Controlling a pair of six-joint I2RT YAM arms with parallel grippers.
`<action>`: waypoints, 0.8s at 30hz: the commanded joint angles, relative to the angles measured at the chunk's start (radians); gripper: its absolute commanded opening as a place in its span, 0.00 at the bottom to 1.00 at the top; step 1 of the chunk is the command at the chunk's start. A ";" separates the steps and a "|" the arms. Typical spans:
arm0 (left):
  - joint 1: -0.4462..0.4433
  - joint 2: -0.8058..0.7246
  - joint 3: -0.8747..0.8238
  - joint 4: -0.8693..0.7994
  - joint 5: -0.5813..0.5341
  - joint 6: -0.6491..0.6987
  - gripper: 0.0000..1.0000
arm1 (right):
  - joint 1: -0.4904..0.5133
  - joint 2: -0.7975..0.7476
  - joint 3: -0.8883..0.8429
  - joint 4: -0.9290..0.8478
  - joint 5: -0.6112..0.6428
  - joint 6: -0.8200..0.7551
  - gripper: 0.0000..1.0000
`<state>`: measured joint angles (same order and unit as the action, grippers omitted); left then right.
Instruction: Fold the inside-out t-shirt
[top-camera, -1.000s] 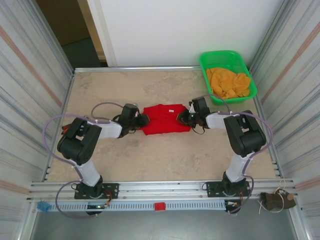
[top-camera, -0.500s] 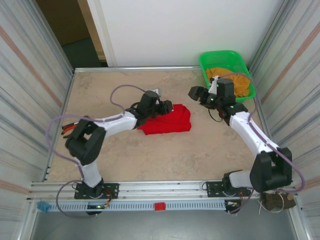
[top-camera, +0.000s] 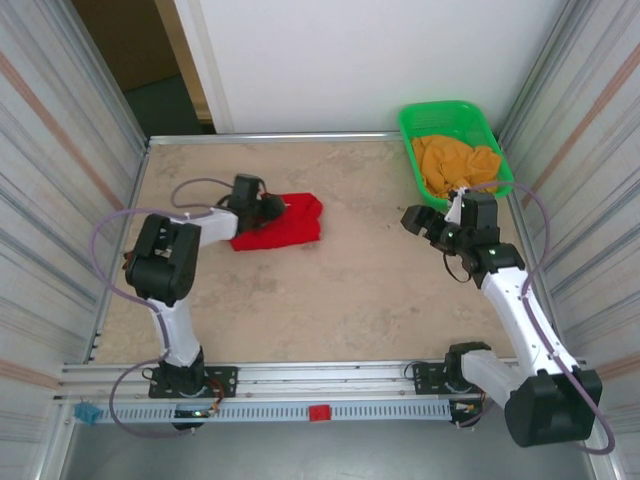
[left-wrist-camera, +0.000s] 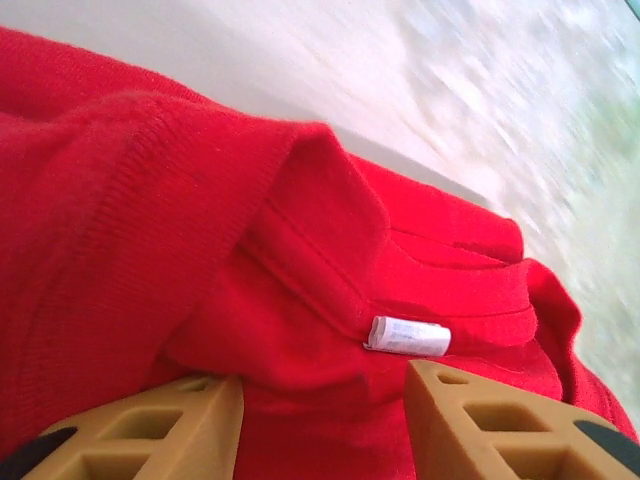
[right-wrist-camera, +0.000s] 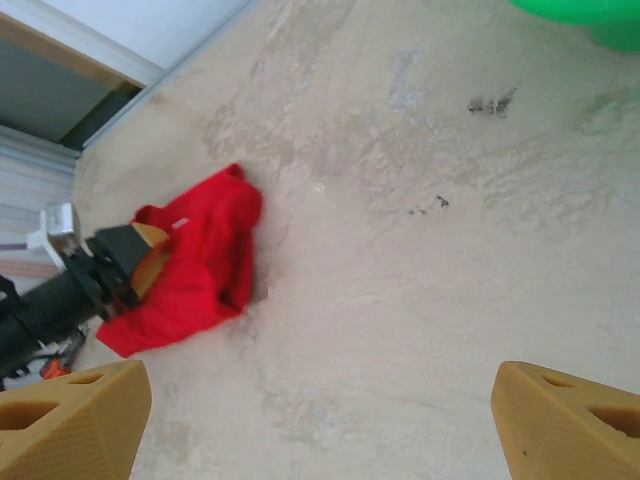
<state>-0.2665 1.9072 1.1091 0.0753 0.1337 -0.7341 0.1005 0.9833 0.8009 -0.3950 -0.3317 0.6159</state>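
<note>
The inside-out t-shirt (top-camera: 287, 222) is a bright red bundle lying left of the table's middle. My left gripper (top-camera: 268, 207) sits at its left end. In the left wrist view its tan fingers (left-wrist-camera: 170, 425) stand part-way apart with a thick fold of the red shirt (left-wrist-camera: 200, 250) bunched between them, beside a small white label (left-wrist-camera: 407, 336). My right gripper (top-camera: 415, 220) hovers open over bare table at the right, well away from the shirt. From the right wrist, that gripper (right-wrist-camera: 318, 385) holds nothing, and the shirt (right-wrist-camera: 200, 265) lies far off to its left.
A green basket (top-camera: 405, 125) holding an orange-yellow cloth (top-camera: 455, 165) stands at the back right corner. Ribbed side walls close in the table left and right. A metal rail runs along the near edge.
The left gripper has dragged the red shirt from the table's centre toward the left. The right gripper let go of the shirt, opened wide and drew back to the right.
</note>
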 joint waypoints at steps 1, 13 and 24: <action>0.098 0.021 0.067 -0.195 0.010 0.161 0.47 | -0.024 -0.039 -0.017 -0.056 0.014 -0.027 0.88; 0.248 0.115 0.447 -0.432 0.134 0.481 0.58 | -0.067 -0.046 0.033 -0.117 0.117 -0.069 0.99; 0.102 -0.588 -0.072 -0.228 -0.178 0.477 0.99 | -0.083 0.047 -0.129 0.313 0.668 -0.277 0.99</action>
<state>-0.1459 1.4441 1.1854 -0.2195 0.1192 -0.2863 0.0196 0.9909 0.7361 -0.2893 0.1532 0.4496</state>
